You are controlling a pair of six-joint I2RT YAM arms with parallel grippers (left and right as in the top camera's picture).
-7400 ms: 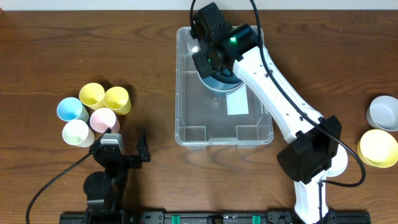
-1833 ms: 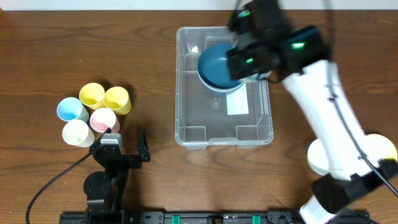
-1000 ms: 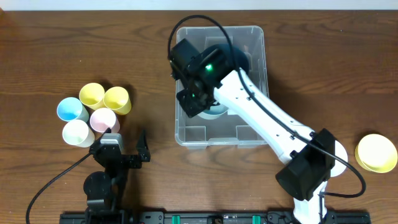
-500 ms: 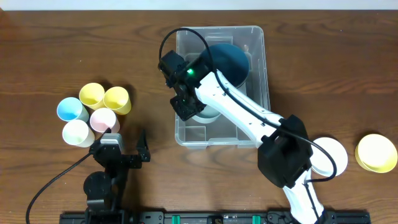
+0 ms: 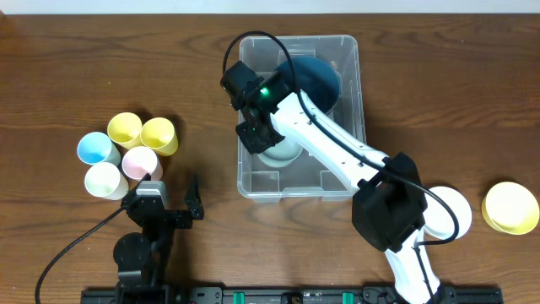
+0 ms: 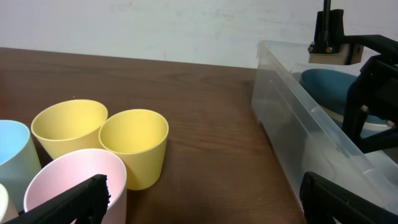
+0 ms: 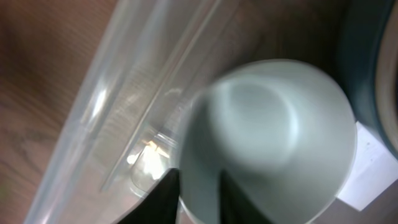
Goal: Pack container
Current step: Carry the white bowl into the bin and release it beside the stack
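Note:
The container (image 5: 363, 101), a clear plastic bin, stands mid-table with a dark blue bowl (image 5: 316, 76) at its far end. My right gripper (image 5: 257, 139) reaches into its near left part over a pale grey bowl (image 5: 283, 150). In the right wrist view the gripper (image 7: 199, 199) stands astride the rim of the pale bowl (image 7: 273, 124), one finger outside and one inside, slightly parted. A white label (image 7: 367, 168) lies on the bin floor. My left gripper (image 5: 162, 198) rests wide open and empty near the front edge, beside the cups.
Several cups stand at the left: two yellow (image 5: 125, 128) (image 5: 159, 135), a blue (image 5: 97, 149), a pink (image 5: 141, 160) and a white (image 5: 105, 180). A white bowl (image 5: 451, 211) and a yellow bowl (image 5: 510, 207) sit at the right.
The right arm brought the pale bowl down into the container's near left part. Its jaws have come slightly apart on the rim. The left arm has not moved.

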